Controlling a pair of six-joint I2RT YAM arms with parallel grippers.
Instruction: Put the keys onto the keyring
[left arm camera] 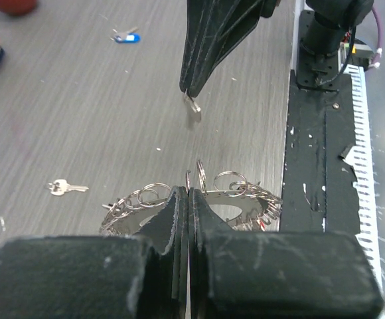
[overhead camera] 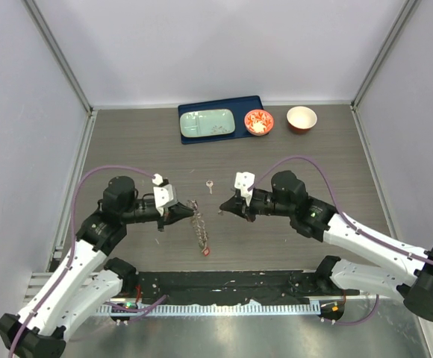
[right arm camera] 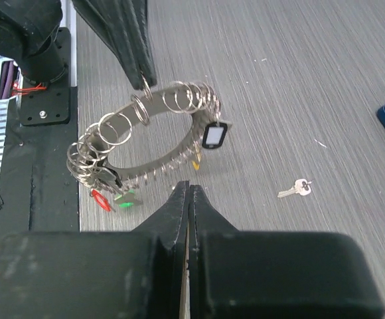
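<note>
**Both arms meet at the keyring (overhead camera: 199, 227) in mid-table**

Top view: the left gripper (overhead camera: 181, 215) sits at the ring's 9 o'clock and the right gripper (overhead camera: 222, 212) at its 3 o'clock. A loose key (overhead camera: 210, 186) lies apart at 12 o'clock. Left wrist view: the left jaws are pressed together on a wire loop (left arm camera: 194, 176) threaded on the ring. At 12 o'clock the right arm's fingers (left arm camera: 206, 46) pinch a silver key (left arm camera: 193, 111) clear of the table (left arm camera: 79, 119). Right wrist view: its own jaws are closed tight, with that key hidden. At 11 o'clock the ring stands tilted, strung with loops and coloured keys (right arm camera: 127, 199).
</note>
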